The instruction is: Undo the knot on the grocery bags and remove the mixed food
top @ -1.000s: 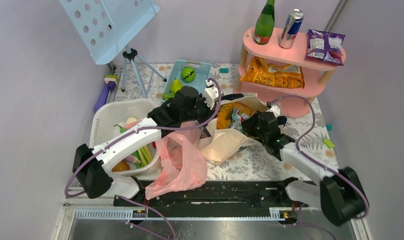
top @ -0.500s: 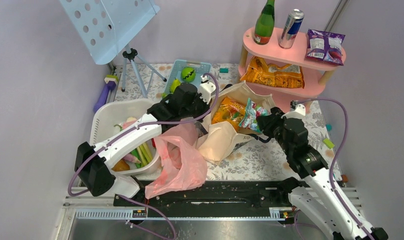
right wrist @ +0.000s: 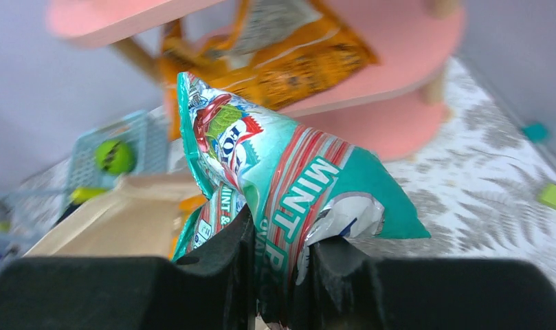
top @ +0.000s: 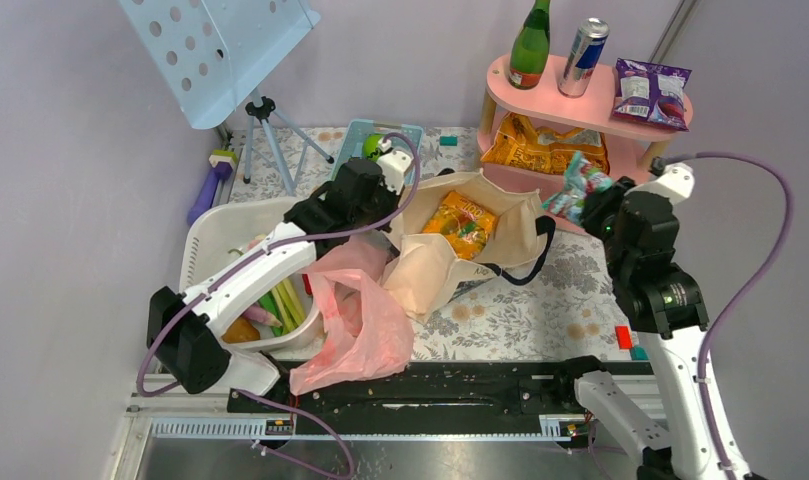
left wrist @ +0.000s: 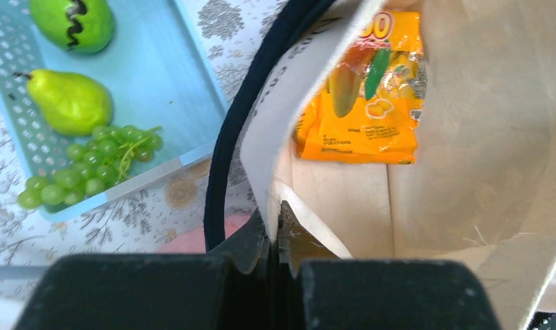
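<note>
Lifted clear of the tote point(top: 430, 275), the mint packet point(right wrist: 295, 179) stayed clamped in my right gripper point(right wrist: 278, 258); my left gripper point(left wrist: 273, 230) pinched the tote's rim; one orange packet point(left wrist: 361, 103) remained inside.

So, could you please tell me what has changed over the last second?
The right jaws, shut on the mint packet, lifted it out of the canvas tote and swung it right, up beside the pink shelf. The left jaws, pinching the tote's rim, drew it back toward the blue tray, spreading the mouth wide. The pink bag and white basket stayed put.
</note>
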